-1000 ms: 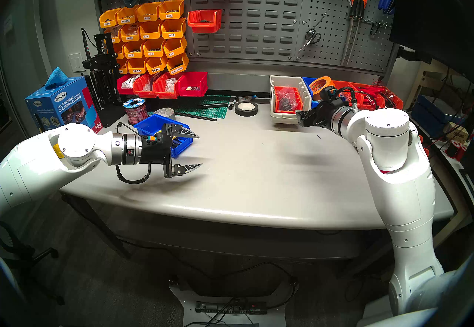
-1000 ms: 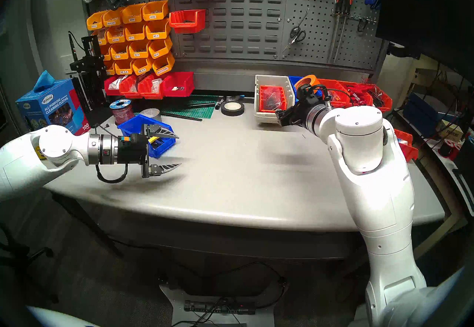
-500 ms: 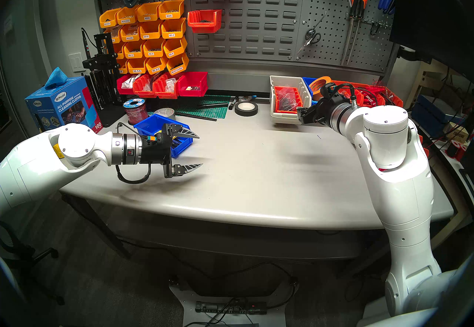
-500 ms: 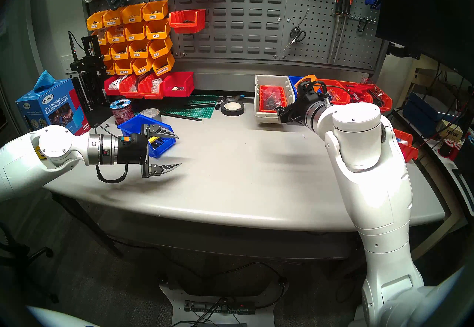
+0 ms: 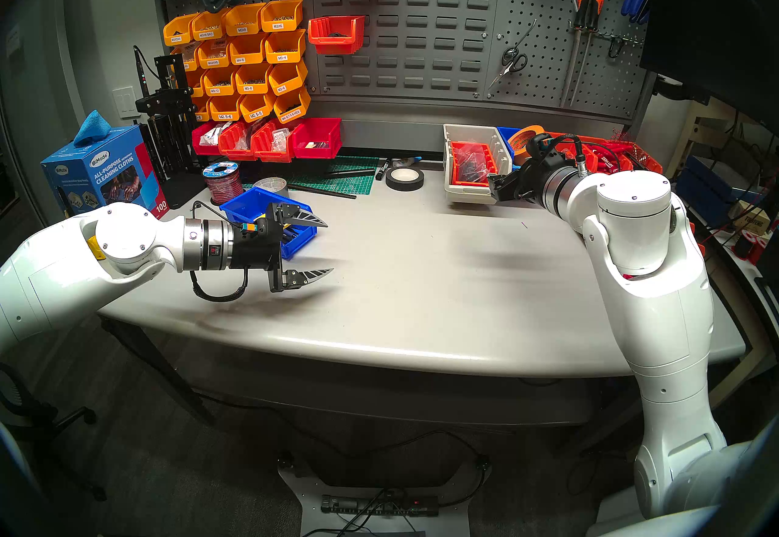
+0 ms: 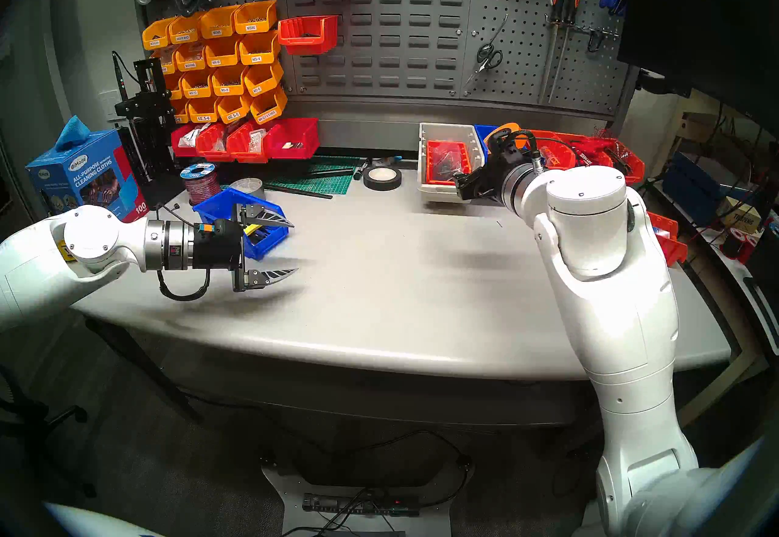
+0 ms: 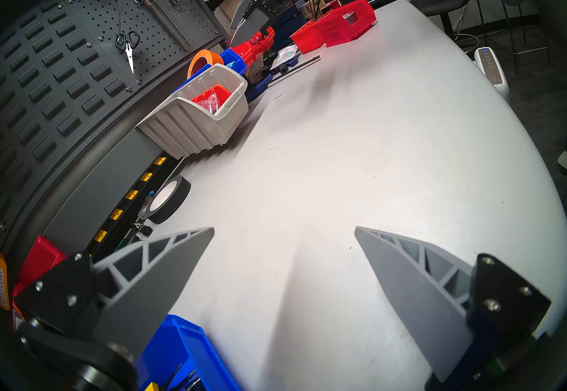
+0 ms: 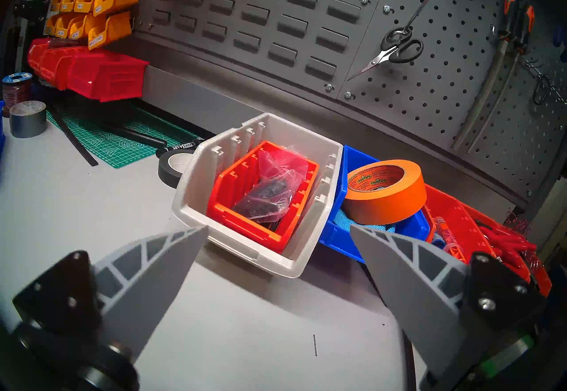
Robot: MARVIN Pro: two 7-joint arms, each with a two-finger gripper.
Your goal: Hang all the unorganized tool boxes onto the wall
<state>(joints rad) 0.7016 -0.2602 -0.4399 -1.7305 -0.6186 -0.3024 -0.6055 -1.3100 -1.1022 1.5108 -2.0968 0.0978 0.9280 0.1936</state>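
Since a second ago the right gripper (image 8: pixel 279 229) has held still by the beige bin (image 8: pixel 214 163) at twelve o'clock, jaws wide, empty; left gripper (image 5: pixel 328 247) likewise spread, holding nothing

The grey worktable (image 5: pixel 421 291) carries a beige bin (image 5: pixel 468 192), blue bin (image 5: pixel 248 203), black tape roll (image 5: pixel 404 179) and green cutting mat (image 5: pixel 337 180).

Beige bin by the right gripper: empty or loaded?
Loaded. The beige bin holds an orange-red bin carrying a plastic bag.

A black tape roll (image 5: pixel 404 179) lies on the grey table (image 5: pixel 421 291), a green cutting mat (image 5: pixel 337 180) left of it; scissors (image 5: pixel 512 60) hang far right.
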